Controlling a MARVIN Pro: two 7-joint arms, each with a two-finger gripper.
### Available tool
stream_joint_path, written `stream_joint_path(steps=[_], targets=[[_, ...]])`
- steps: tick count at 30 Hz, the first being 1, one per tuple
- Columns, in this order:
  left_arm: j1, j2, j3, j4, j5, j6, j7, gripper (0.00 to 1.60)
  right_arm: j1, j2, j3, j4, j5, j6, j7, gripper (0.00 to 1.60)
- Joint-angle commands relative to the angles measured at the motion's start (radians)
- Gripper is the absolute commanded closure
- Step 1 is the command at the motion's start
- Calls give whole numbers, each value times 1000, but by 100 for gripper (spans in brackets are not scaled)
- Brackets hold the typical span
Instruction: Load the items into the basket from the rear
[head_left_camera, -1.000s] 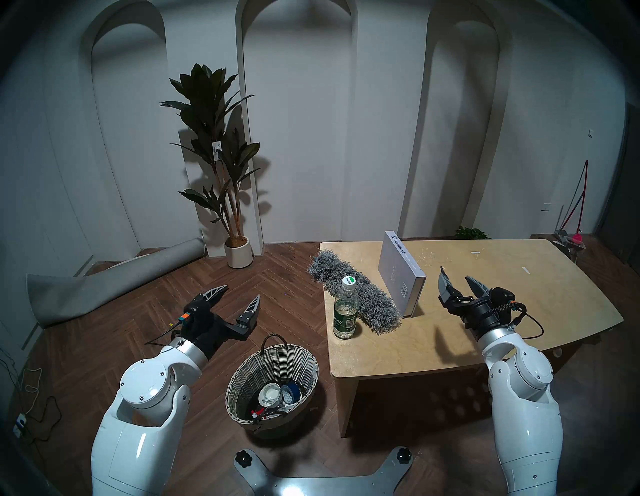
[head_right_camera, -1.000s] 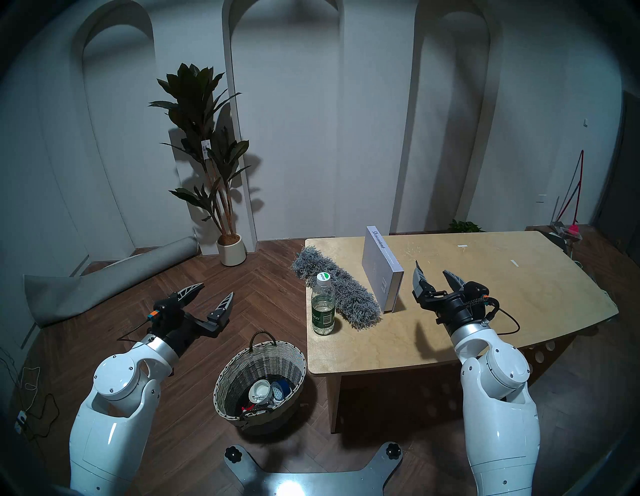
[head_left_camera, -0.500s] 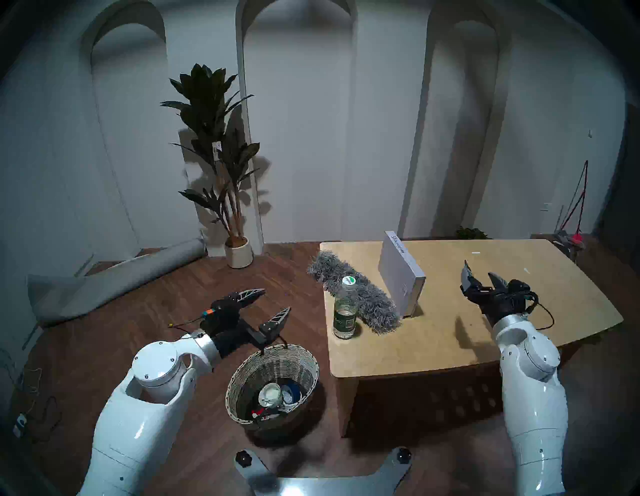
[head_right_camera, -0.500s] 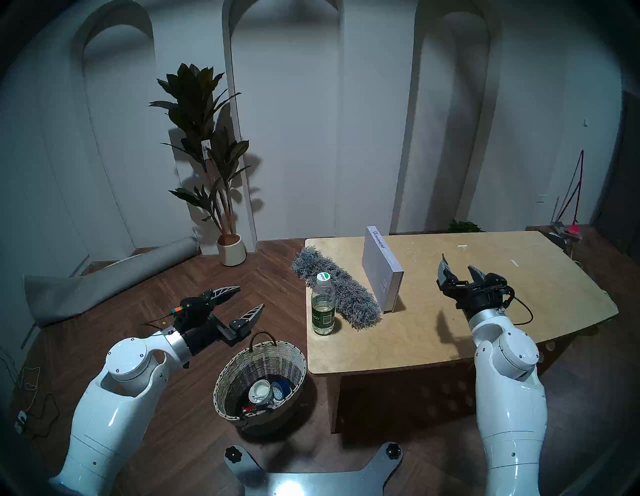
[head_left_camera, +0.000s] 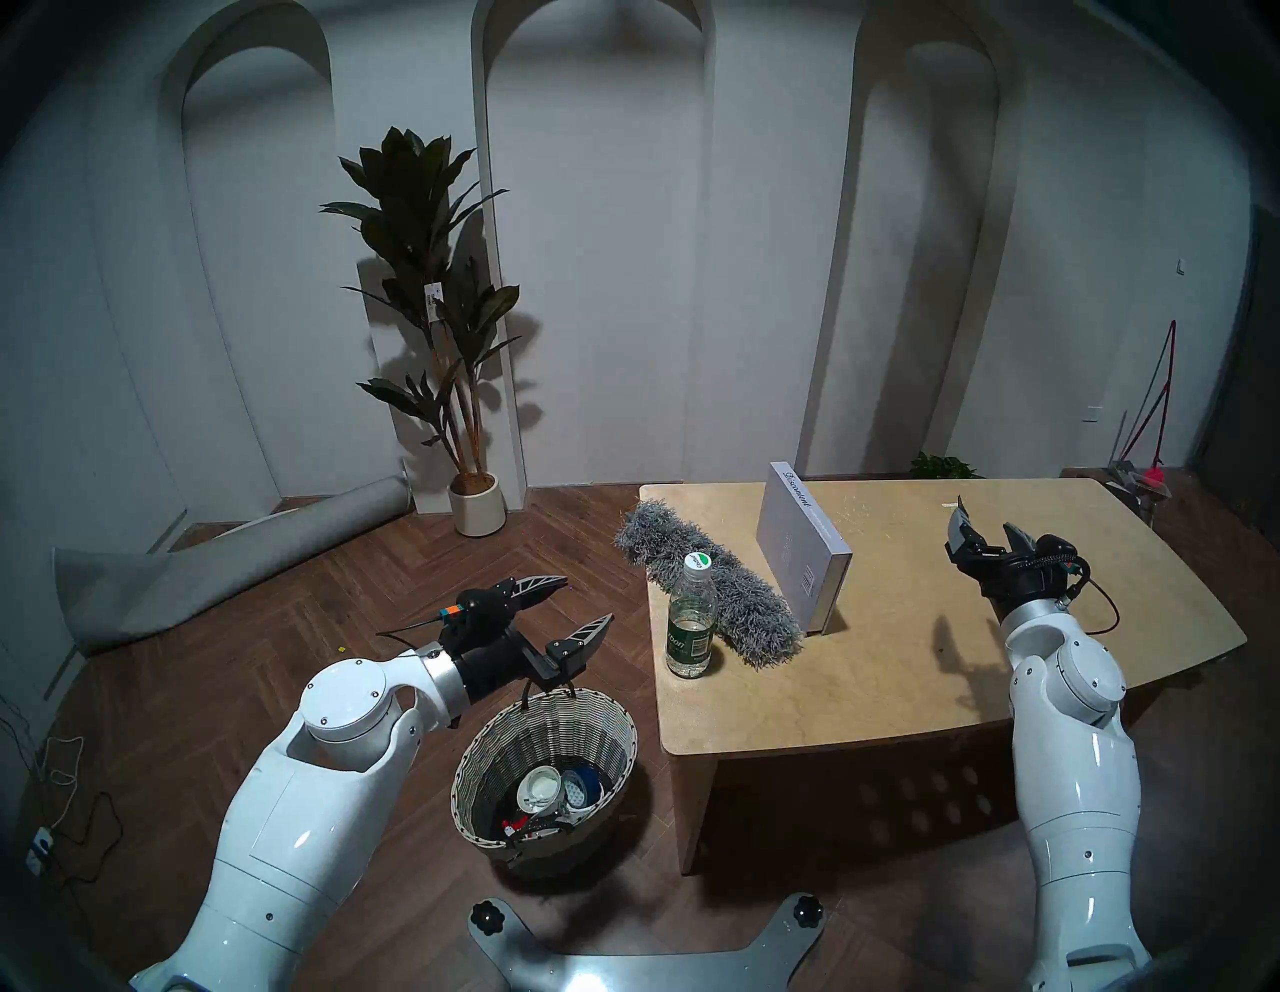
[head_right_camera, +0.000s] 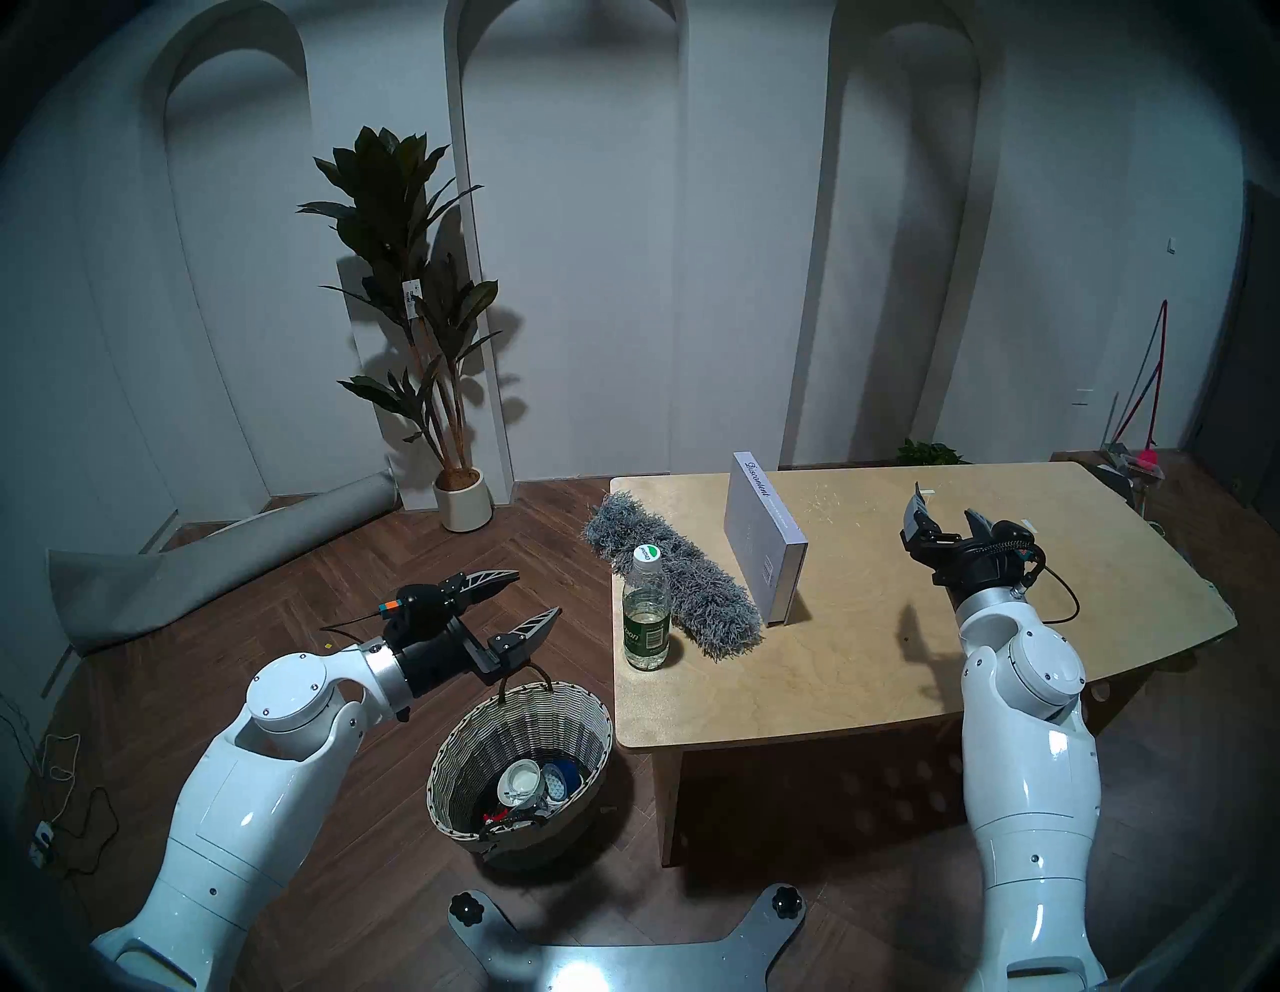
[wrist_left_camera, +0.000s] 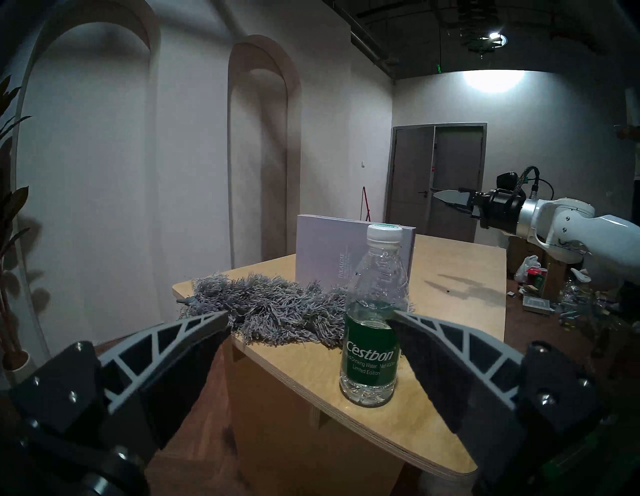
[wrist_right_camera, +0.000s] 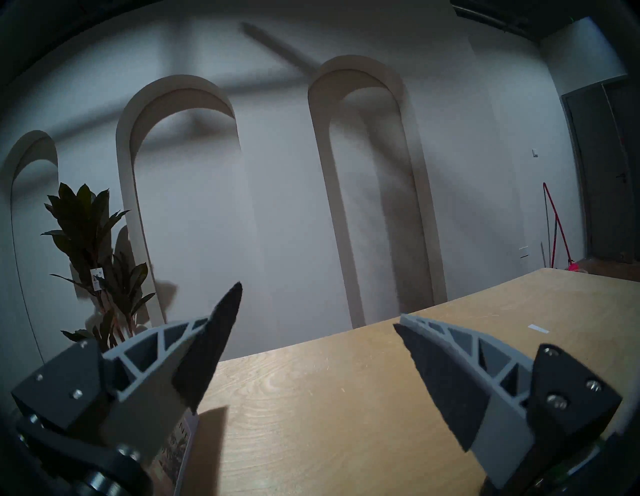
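A clear bottle (head_left_camera: 690, 623) with a green label and white-green cap stands near the left front corner of the wooden table (head_left_camera: 970, 665). A shaggy grey duster head (head_left_camera: 706, 589) lies behind it. A grey-lavender book (head_left_camera: 796, 547) stands upright to its right. The wicker basket (head_left_camera: 478, 762) stands on the floor left of the table, with some things inside. My left gripper (head_left_camera: 585, 601) is open and empty above the floor, left of the bottle. In the left wrist view the bottle (wrist_left_camera: 375, 311) stands just beyond the fingertips (wrist_left_camera: 401, 317). My right gripper (head_left_camera: 987, 519) is open and empty over the table's right part.
A potted plant in a white pot (head_left_camera: 476, 504) stands by the back wall. A rolled grey mat (head_left_camera: 221, 554) lies on the floor at left. Cables (head_left_camera: 55, 817) lie at the far left. My base plate (head_left_camera: 644, 963) is at the bottom.
My left gripper has swung right from over the floor toward the table's left edge and the bottle. My right gripper has moved right and farther back over the table. The items have not moved.
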Motion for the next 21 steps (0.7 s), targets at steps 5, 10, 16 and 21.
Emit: stream_joint_path(steps=[5, 10, 16, 21], targets=[[-148, -23, 57, 81, 36, -34, -94, 0, 56, 17, 4, 12, -7, -54, 7, 0], [-196, -28, 82, 149, 61, -55, -140, 0, 59, 14, 8, 22, -8, -74, 12, 0], [-260, -65, 112, 220, 90, -78, -141, 0, 55, 8, 14, 22, -7, -90, 17, 0], [-300, -87, 127, 253, 102, -86, -153, 0, 46, 4, 15, 15, -9, -97, 23, 0]])
